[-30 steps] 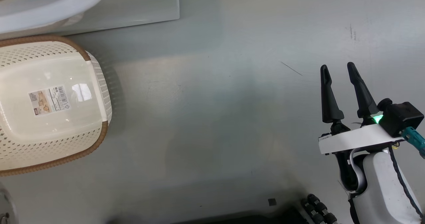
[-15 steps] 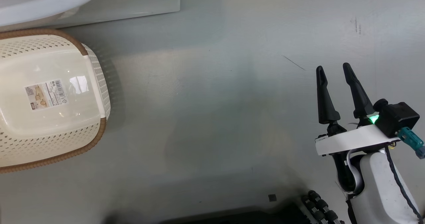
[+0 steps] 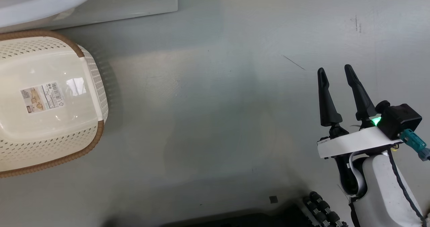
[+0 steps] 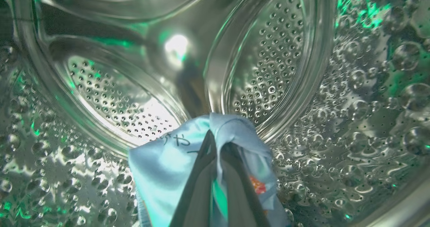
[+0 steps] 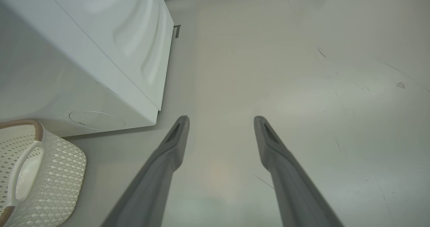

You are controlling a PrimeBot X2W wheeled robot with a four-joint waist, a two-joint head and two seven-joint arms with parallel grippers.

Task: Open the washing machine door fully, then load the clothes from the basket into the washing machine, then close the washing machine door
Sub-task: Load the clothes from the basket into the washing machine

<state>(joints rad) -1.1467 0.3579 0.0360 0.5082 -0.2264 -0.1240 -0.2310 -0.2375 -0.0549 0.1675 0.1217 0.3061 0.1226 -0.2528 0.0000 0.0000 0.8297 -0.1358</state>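
Inside the washing machine's dimpled steel drum [image 4: 268, 69], my left gripper [image 4: 211, 136] is shut on the clothes [image 4: 164, 159], a light blue garment with dark characters and an orange print. The fabric wraps around both fingers near the drum's back wall. The cream basket [image 3: 97, 136] with its brown rim stands on the floor at the left, and its inside shows a sticker and no cloth. The white washing machine [image 3: 117, 1] stands behind it. I cannot tell whether the white curved edge [image 3: 40, 5] at the top left is the door. My right gripper [image 3: 334, 69] hangs open over bare floor, nothing between its fingers.
In the right wrist view the right gripper [image 5: 221, 119] points along grey floor [image 5: 302, 85], with the machine's white side [image 5: 100, 52] to its left and the basket [image 5: 50, 166] at the lower left. Part of my dark base [image 3: 319, 210] shows at the bottom.
The head camera has shifted a little, so the basket and machine sit slightly further left in the picture. The right gripper stays open in about the same place.
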